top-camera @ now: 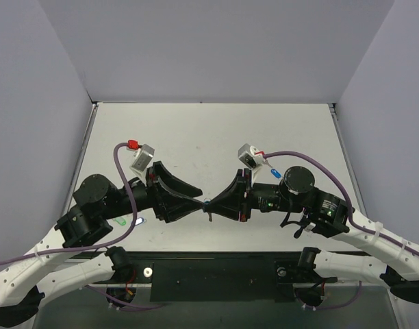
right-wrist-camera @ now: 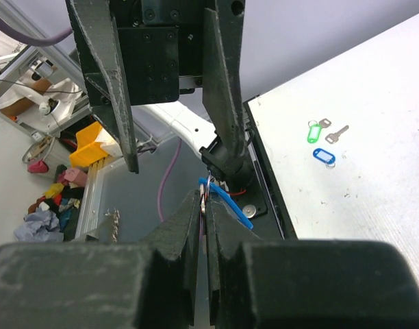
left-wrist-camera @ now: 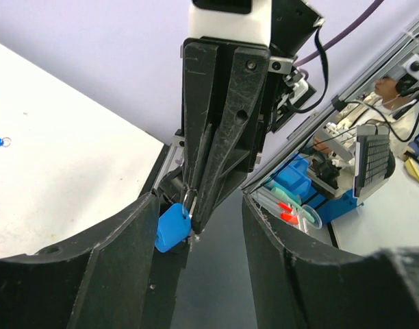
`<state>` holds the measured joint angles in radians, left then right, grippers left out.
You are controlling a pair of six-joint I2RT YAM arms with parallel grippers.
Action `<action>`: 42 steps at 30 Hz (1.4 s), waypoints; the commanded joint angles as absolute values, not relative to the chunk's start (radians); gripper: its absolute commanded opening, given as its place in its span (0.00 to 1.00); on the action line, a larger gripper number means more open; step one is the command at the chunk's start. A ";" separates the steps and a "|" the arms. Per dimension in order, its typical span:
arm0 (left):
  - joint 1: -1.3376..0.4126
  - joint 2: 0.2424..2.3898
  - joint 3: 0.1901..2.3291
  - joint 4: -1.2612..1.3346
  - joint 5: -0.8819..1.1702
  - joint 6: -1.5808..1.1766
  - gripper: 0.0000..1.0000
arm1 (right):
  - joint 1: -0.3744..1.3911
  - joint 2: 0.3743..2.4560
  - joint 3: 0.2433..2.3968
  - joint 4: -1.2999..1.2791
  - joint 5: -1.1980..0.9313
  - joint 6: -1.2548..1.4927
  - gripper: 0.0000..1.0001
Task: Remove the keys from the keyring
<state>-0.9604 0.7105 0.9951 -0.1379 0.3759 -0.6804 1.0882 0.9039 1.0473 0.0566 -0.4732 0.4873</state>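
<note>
Right pincer (right-wrist-camera: pixel 206 195) clamped fully shut on the metal at the head of the blue key (left-wrist-camera: pixel 172 229). Can't tell if that's the keyring or the key's own metal, too small. The key hangs off my right fingertips, in the air over the near part of the counter (top-camera: pixel 196 137), mid-way between the arms. Left pincer (top-camera: pixel 197 203) is wide, fingers straddling the right tip. One finger (left-wrist-camera: pixel 120 260) sits just beside the blue cap; contact unclear. On the counter by my left arm: green-capped key (right-wrist-camera: pixel 313 130), bare silver key (right-wrist-camera: pixel 337 133) and blue tag (right-wrist-camera: pixel 324 156), close together.
</note>
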 commanded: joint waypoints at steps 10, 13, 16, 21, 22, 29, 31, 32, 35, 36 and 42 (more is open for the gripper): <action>-0.959 0.704 0.973 -0.018 0.376 -0.727 0.54 | 1.114 0.900 1.066 0.150 -0.446 0.483 0.00; -0.960 0.703 0.962 -0.015 0.376 -0.730 0.53 | 1.117 0.903 1.069 0.153 -0.451 0.485 0.00; -0.959 0.703 0.960 -0.015 0.376 -0.733 0.53 | 1.118 0.907 1.072 0.155 -0.456 0.483 0.00; -0.960 0.713 0.954 0.029 0.399 -0.745 0.47 | 1.121 0.911 1.077 0.158 -0.459 0.479 0.00; -0.959 0.718 0.956 0.028 0.399 -0.746 0.43 | 1.121 0.911 1.078 0.158 -0.457 0.480 0.00; -0.960 0.715 0.948 0.025 0.423 -0.744 0.31 | 1.121 0.911 1.080 0.158 -0.453 0.474 0.00; -0.959 0.710 0.942 0.023 0.428 -0.746 0.31 | 1.121 0.910 1.080 0.160 -0.457 0.474 0.00; -0.960 0.706 0.936 0.026 0.428 -0.747 0.31 | 1.121 0.913 1.078 0.160 -0.457 0.474 0.00; -0.960 0.703 0.931 0.029 0.428 -0.753 0.19 | 1.121 0.919 1.077 0.164 -0.460 0.474 0.00; -0.960 0.701 0.931 0.031 0.429 -0.752 0.15 | 1.121 0.922 1.077 0.166 -0.462 0.476 0.00; -0.960 0.706 0.942 0.022 0.451 -0.749 0.00 | 1.123 0.934 1.075 0.178 -0.472 0.485 0.00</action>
